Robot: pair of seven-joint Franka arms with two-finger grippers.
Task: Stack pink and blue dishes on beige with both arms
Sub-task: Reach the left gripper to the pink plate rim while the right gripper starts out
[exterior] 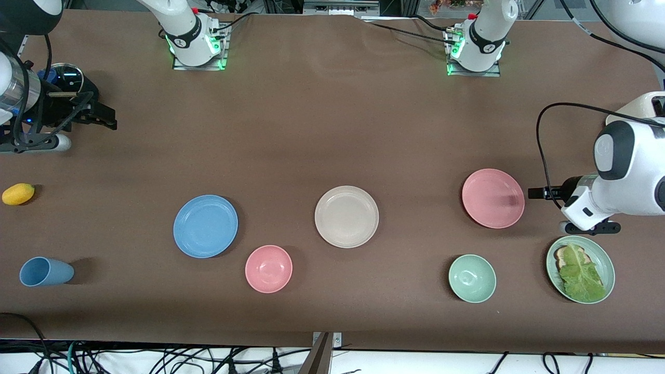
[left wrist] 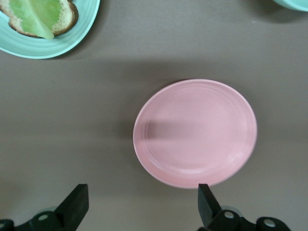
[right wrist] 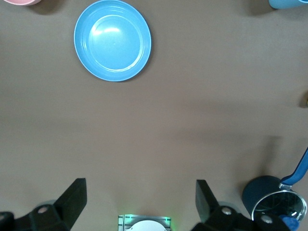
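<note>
The beige plate (exterior: pixel 346 216) lies in the middle of the table. Toward the right arm's end lies the sky blue plate (exterior: pixel 205 226), which the right wrist view shows well clear of the fingers (right wrist: pixel 112 40). The pink plate (exterior: pixel 493 198) sits toward the left arm's end. My left gripper (exterior: pixel 535 193) hovers open just beside that plate's rim; in the left wrist view the pink plate (left wrist: pixel 195 132) lies ahead of the spread left gripper (left wrist: pixel 142 202). My right gripper (exterior: pixel 106 118) is open over bare table at the right arm's end, holding nothing (right wrist: pixel 140 199).
A small pink bowl (exterior: pixel 268 268) and a pale green bowl (exterior: pixel 472 278) stand nearer the front camera. Bread and lettuce lie on a pale green plate (exterior: pixel 609 265) under the left arm. A blue cup (exterior: pixel 45 271) lies on its side, near a yellow fruit (exterior: pixel 18 194).
</note>
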